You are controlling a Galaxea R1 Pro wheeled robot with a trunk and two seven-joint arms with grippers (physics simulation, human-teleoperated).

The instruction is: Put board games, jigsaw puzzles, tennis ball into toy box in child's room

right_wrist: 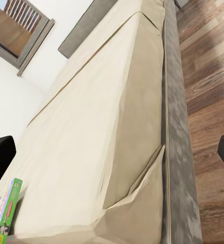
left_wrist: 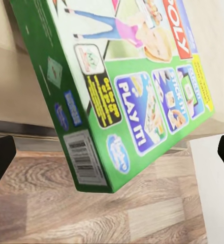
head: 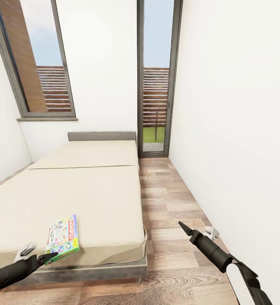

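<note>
In the head view the bed (head: pixel 84 190) fills the left half of the frame, two cream mattresses end to end on a grey frame, headboard at about 12 o'clock. One board game (head: pixel 62 239), white, green and yellow, lies tilted on the near mattress close to the foot edge, at about 7 o'clock in the frame. The left gripper (head: pixel 41 259) sits at the box's near corner; whether it touches cannot be told. In the left wrist view the box (left_wrist: pixel 127 76) overhangs the mattress edge above the wood floor (left_wrist: pixel 117 213), and the dark fingertips (left_wrist: pixel 0 157) stand wide apart at either side of the picture, closed on nothing. The right gripper (head: pixel 184 228) hangs over the plank floor (head: pixel 173 203) at about 5 o'clock, well apart from the bed; its fingers (right_wrist: pixel 0 162) are likewise spread and empty.
</note>
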